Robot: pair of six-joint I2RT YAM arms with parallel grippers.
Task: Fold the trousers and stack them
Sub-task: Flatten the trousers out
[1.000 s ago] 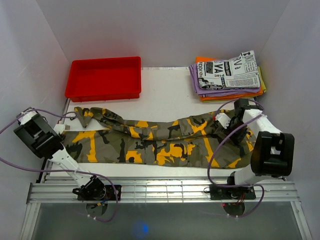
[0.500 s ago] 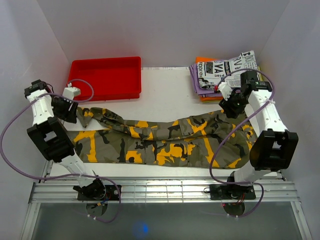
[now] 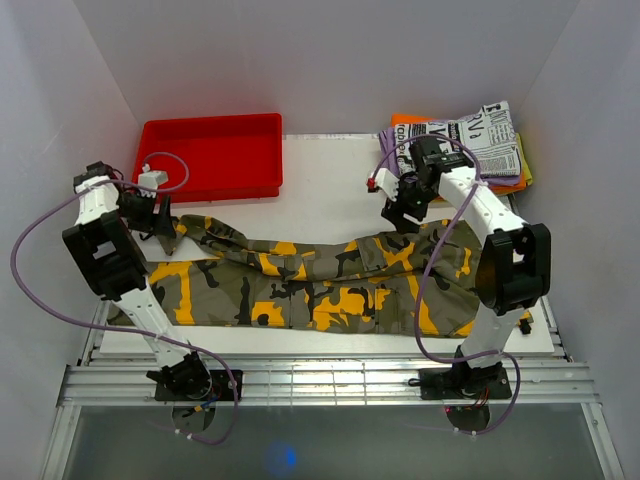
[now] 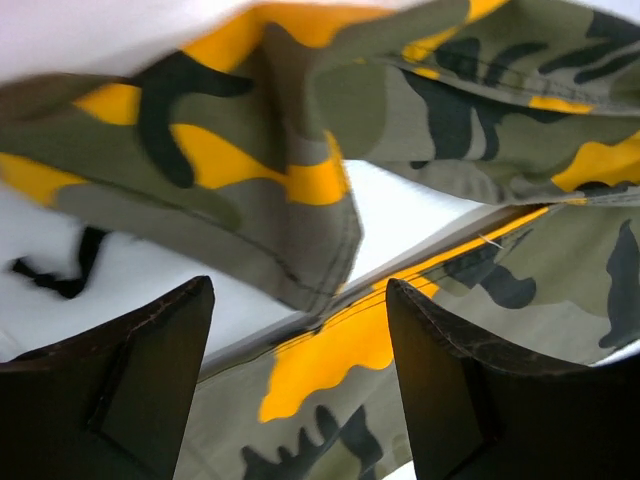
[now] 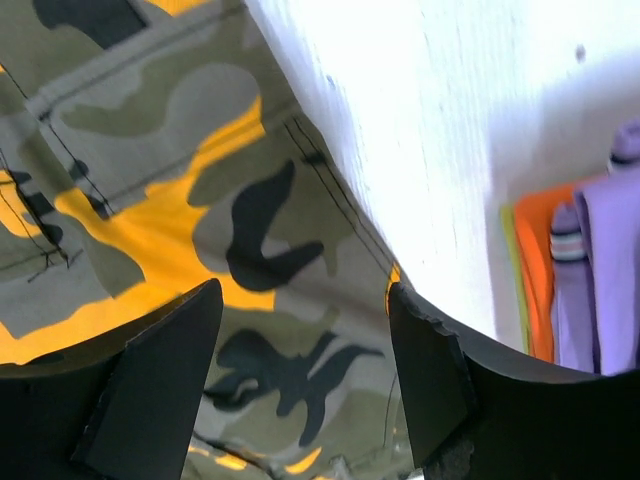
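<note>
The camouflage trousers (image 3: pixel 320 285) lie flat across the table, leg ends to the left and waist to the right. One leg end is folded over near the far left (image 4: pixel 250 170). My left gripper (image 3: pixel 165 222) hangs open just above those leg ends, with cloth under the gap (image 4: pixel 300 300) and nothing between the fingers. My right gripper (image 3: pixel 398 213) is open over the far edge of the waist part. In the right wrist view the trousers' hem (image 5: pixel 300 190) runs under the open gap (image 5: pixel 305 300), and nothing is gripped.
A red tray (image 3: pixel 210 155) sits at the back left. At the back right is a stack of folded garments (image 3: pixel 460 150), newspaper print on top, purple (image 5: pixel 610 260) and orange (image 5: pixel 530 290) below, close to my right gripper. White table (image 3: pixel 330 175) shows between them.
Both arms have swung away from the near side to the trousers' far edge. The right one also moved left from the waist corner. Both grippers opened wider. The trousers have not shifted.
</note>
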